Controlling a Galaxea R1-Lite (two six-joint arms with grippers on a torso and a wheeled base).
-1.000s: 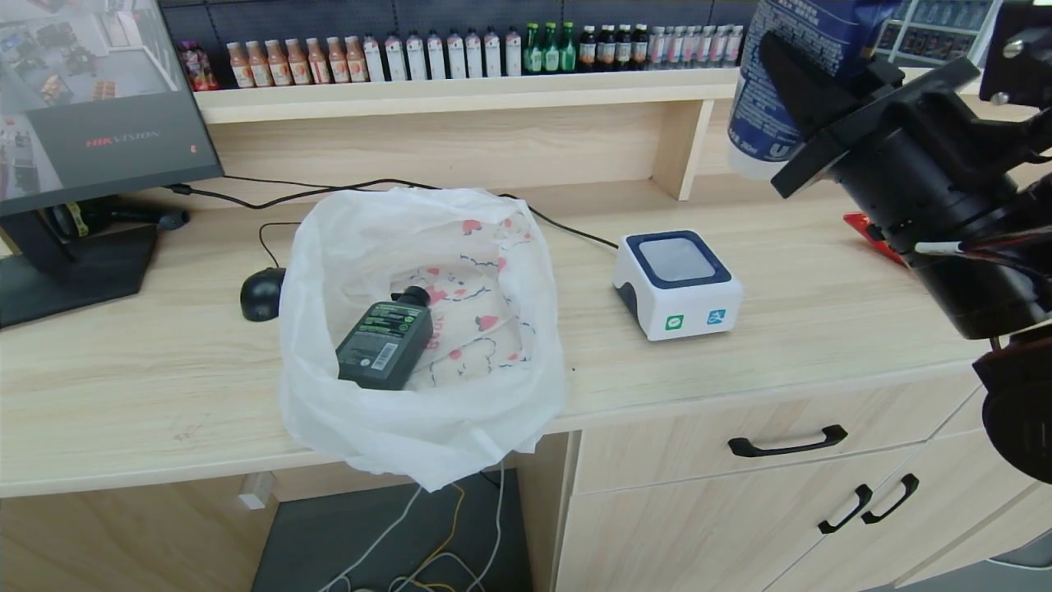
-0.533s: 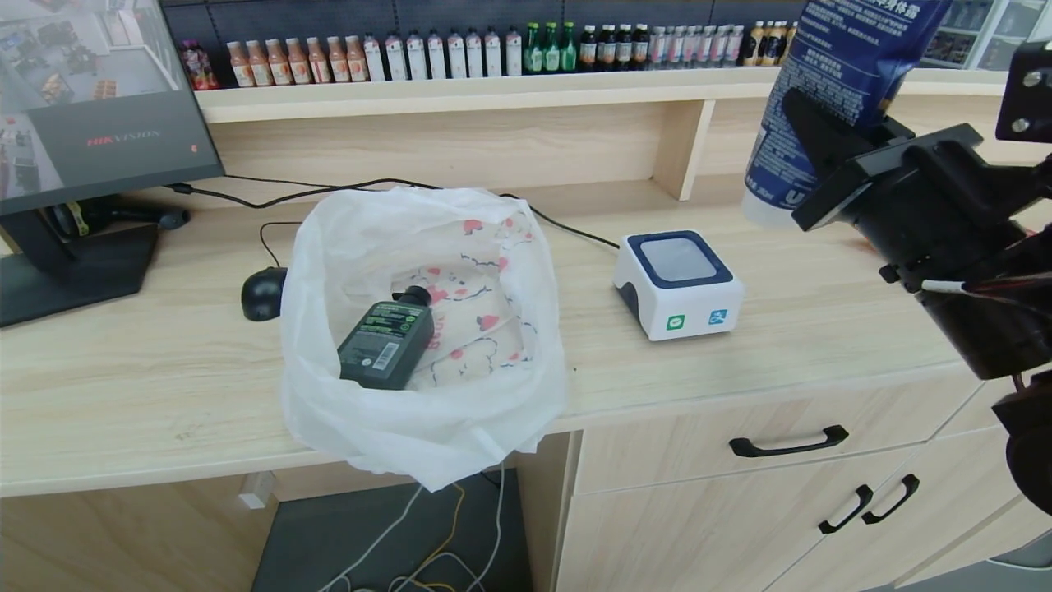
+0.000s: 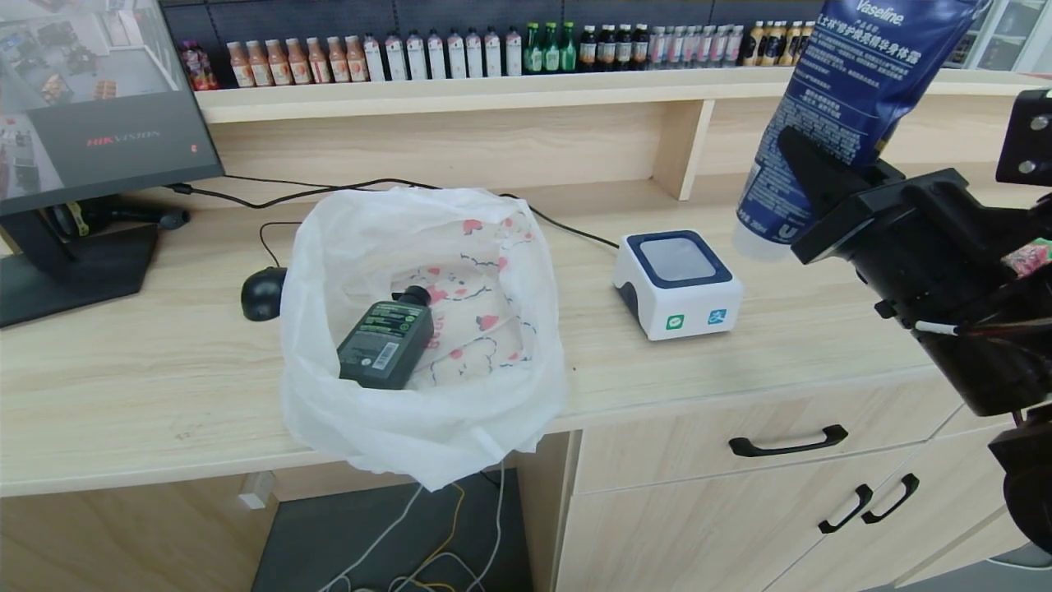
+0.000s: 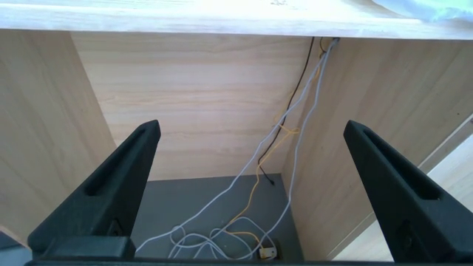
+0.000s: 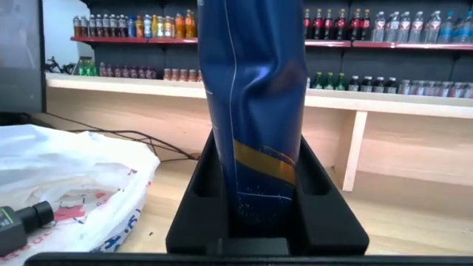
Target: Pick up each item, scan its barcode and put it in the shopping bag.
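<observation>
**Blue tube held up beside the scanner**

The right claw (image 3: pixel 846 174) is squeezed tight on a big blue tube (image 3: pixel 851 90). One finger sits on each side of the tube (image 5: pixel 255 89), and it is pinched in a little where they press. The tube is up in the air over the right part of the wooden counter (image 3: pixel 148 370). Its pale cap end points down and its top leans a bit to the right. The cap end hangs near the white scanner (image 3: pixel 676 284), just to the right of it and not touching it.

The scanner sits on the counter with its dark glass top facing up. To its left is the white shopping bag (image 3: pixel 427 436), open at the top, with red marks inside. A dark green bottle (image 3: pixel 385 343) lies on its side in the bag.

The left claw (image 4: pixel 253 133) is in front of the counter, at about the height of its top. Its two fingers are spread wide apart and hold nothing. Cables (image 4: pixel 244 214) hang down in front of it.

A black mouse (image 3: pixel 263 293) sits just left of the bag. A screen (image 3: pixel 90 90) stands at the far left. Lots of small bottles (image 3: pixel 460 51) stand in a row on the shelf behind.
</observation>
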